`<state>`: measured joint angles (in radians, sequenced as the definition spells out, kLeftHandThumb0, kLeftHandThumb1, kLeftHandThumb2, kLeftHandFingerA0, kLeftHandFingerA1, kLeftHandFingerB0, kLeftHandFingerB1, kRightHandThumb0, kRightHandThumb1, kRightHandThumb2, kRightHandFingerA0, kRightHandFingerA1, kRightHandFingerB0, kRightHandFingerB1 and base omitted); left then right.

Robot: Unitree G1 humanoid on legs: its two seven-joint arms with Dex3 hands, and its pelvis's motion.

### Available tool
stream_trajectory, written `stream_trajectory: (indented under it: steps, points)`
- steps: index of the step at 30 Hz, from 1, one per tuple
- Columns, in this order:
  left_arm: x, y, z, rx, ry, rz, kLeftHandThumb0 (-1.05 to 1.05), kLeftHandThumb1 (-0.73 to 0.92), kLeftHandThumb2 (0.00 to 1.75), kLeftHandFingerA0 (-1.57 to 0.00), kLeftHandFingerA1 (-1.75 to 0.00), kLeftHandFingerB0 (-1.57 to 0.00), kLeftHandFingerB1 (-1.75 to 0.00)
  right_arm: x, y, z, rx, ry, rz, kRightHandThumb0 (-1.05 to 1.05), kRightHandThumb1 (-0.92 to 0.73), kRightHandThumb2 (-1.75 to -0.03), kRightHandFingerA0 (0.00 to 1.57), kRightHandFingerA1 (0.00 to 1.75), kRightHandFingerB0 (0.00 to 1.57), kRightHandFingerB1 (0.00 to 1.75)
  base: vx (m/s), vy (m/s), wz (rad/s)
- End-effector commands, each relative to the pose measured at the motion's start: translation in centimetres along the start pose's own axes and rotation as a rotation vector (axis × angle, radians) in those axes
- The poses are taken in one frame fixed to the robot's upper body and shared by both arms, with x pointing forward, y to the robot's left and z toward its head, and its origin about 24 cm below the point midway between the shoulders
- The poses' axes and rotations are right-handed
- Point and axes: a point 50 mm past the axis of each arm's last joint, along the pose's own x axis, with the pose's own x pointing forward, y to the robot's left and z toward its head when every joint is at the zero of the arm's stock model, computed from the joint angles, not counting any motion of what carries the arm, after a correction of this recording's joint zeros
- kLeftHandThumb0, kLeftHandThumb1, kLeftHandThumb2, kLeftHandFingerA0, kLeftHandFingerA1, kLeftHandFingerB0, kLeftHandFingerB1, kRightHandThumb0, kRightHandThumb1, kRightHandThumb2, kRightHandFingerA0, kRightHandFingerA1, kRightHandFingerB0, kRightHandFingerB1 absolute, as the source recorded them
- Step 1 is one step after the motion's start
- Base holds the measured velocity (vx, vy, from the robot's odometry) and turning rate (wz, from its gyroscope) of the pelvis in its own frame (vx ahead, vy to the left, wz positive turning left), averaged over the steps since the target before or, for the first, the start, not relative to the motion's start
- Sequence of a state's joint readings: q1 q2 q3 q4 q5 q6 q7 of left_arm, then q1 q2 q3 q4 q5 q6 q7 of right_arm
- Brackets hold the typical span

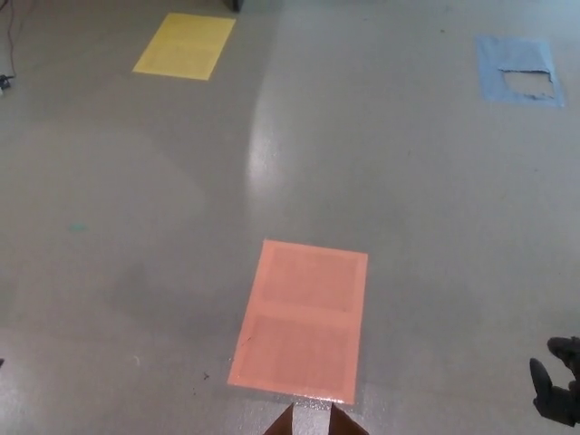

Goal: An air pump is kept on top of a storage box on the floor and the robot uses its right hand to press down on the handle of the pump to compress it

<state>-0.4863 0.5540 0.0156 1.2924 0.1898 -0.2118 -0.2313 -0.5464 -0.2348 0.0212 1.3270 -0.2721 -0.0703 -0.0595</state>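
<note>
Bottom centre of the frame: a dark brown pointed shape (313, 421) poking in at the edge, too cropped to identify; bottom right corner: the right hand (559, 388), black, hanging low over the grey floor (408, 199), fingers (540, 377) apart and curled round nothing; left hand out of frame.

Just above the bottom edge, centre: an orange floor patch (302, 319), flat, nothing standing on it; further up, upper left: a yellow patch (184, 45), likewise bare; upper right: a blue patch (517, 70), torn in the middle, grey showing through.

No air pump and no storage box anywhere in view, hence no container to report and no contents; whereabouts of both impossible to tell from here.

As to the step in hand: no pressing possible with no handle in sight; fits equally a hand lowered ahead of a press or after one; any further press first needing pump and handle brought into view.
</note>
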Motion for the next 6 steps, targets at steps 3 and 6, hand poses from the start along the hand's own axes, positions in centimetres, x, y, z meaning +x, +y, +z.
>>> stream_trajectory:
  steps: [3, 6]
  points:
    - [-0.36, 0.2, -1.08, -0.005, 0.037, -0.009, -0.56, 0.78, 0.64, -0.21, -0.32, -0.19, -0.29, -0.09, -0.32, -0.92, -0.044, 0.042, 0.027, -0.76, -0.86, -1.09, 0.07, 0.24, 0.07, 0.21, 0.0, 0.0, 0.0]
    - [-0.38, 0.26, -1.11, 0.0, 0.037, -0.008, -0.56, 0.78, 0.64, -0.22, -0.32, -0.19, -0.29, -0.09, -0.25, -0.85, -0.05, 0.032, 0.029, -0.76, -0.85, -1.09, 0.07, 0.25, 0.07, 0.23, 0.0, 0.0, 0.0]
